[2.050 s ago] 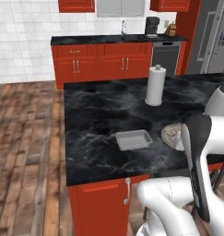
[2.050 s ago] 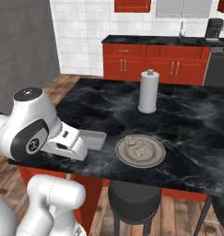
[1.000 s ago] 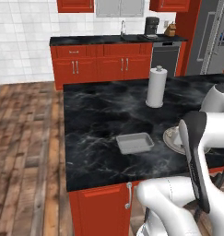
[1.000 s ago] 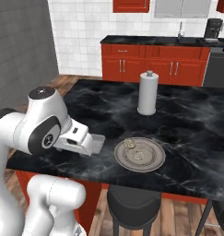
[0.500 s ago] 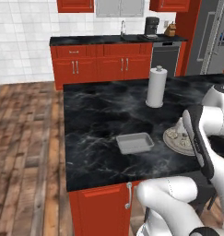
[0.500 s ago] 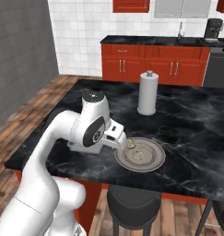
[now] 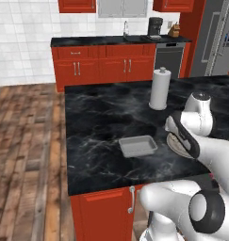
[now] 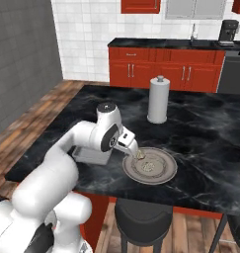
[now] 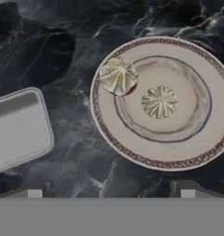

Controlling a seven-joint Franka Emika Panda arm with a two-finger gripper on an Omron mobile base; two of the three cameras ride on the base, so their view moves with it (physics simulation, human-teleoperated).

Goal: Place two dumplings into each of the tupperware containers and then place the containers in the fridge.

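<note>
Gripper (image 8: 133, 147) hangs low over the black marble island counter (image 7: 102, 117), above the left edge of the round plate (image 9: 196, 147). Jaws spread wide, released, nothing between them; the two dark fingertips (image 9: 37, 188) stand far apart at the bottom of the hand view.

Two dumplings on the plate: one dumpling on the rim (image 9: 118, 76) at the plate's left side, the other dumpling in the plate's middle (image 9: 159, 102). In the right base view the rim dumpling (image 8: 140, 155) sits just beside the gripper.

One tupperware container (image 7: 138, 146) lies flat on the counter just left of the plate, apart from it, nothing inside.

Paper towel roll (image 8: 158, 100) stands upright farther back on the island. Fridge (image 7: 219, 40) at far right, doors closed.
</note>
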